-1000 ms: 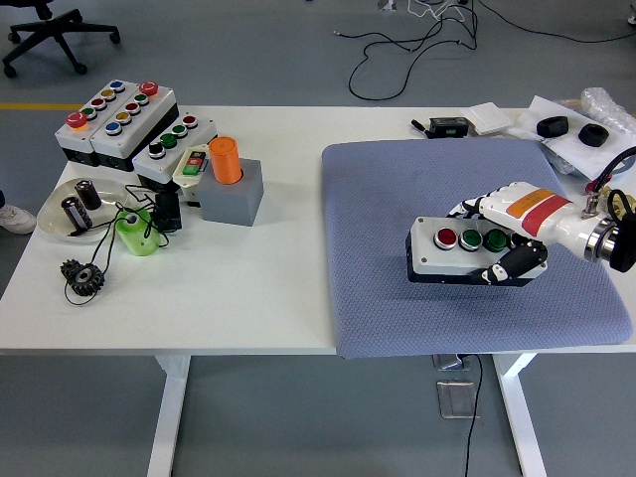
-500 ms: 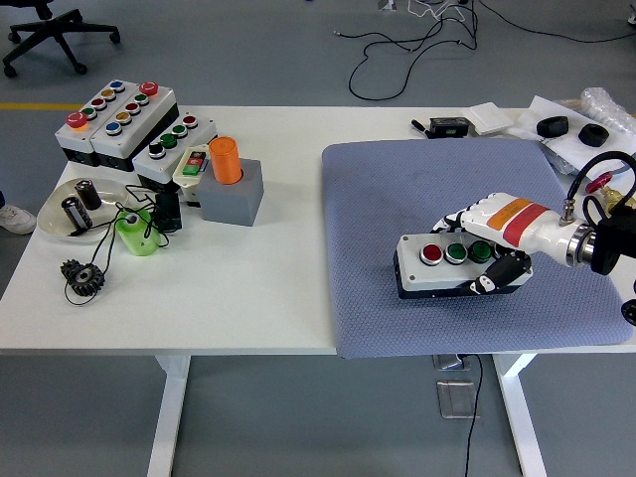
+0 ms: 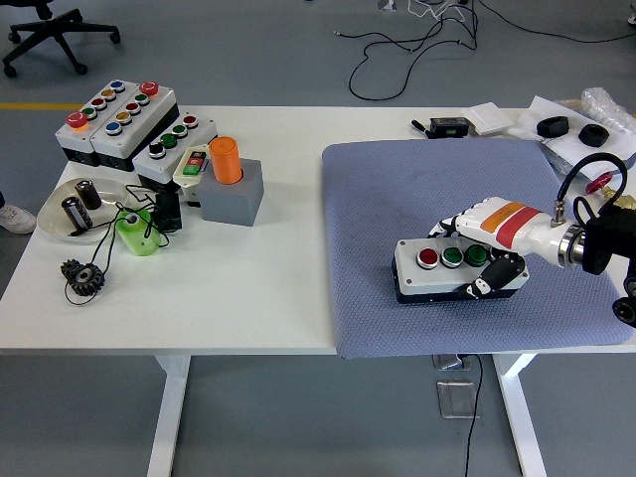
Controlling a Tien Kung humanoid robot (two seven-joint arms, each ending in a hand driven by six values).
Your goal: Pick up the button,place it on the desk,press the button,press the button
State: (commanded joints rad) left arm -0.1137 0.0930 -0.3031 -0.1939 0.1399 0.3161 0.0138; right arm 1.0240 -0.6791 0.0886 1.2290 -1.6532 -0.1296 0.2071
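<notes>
A white-topped button box [image 3: 435,268] with one red and two green buttons rests on the blue-grey mat [image 3: 417,189], toward its near edge. My right hand [image 3: 484,248] wraps the box's right end: white fingers curl over the far side and the black thumb presses the near side. The left arm is out of view.
At the far left stand other button boxes [image 3: 119,117], a grey block with an orange cylinder [image 3: 227,161], a bowl [image 3: 52,212] of parts, a green holder [image 3: 134,233] and a black gear [image 3: 82,275]. Black items and white packets lie at the far right corner [image 3: 571,127].
My right hand has carried the button box leftward and nearer along the mat, and lowered it onto the mat surface.
</notes>
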